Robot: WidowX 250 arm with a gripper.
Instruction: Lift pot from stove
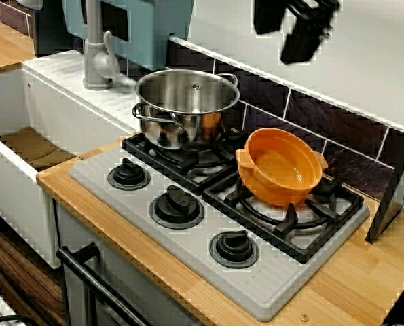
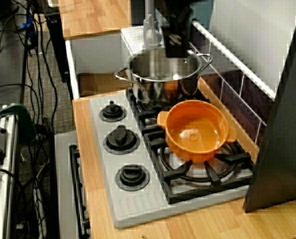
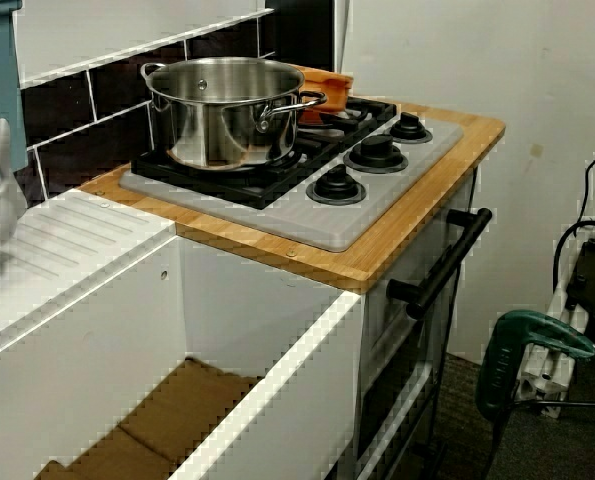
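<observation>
The small orange pot (image 1: 280, 166) rests empty on the right burner grate of the grey stove (image 1: 188, 234), leaning a little toward the knobs. The overhead view shows the pot (image 2: 195, 130) with a stubby handle on each side. From the side view only an orange sliver of the pot (image 3: 327, 84) shows behind the steel pot. My black gripper (image 1: 283, 42) hangs high above the backsplash, well above and slightly behind the pot, its fingers apart and holding nothing. In the overhead view the gripper (image 2: 175, 46) overlaps the steel pot.
A larger stainless-steel pot (image 1: 186, 105) stands on the left burner, close to the orange one. Three black knobs (image 1: 176, 205) line the stove front. A grey faucet (image 1: 98, 58) and white sink lie to the left. A dark panel (image 2: 282, 144) leans at the right.
</observation>
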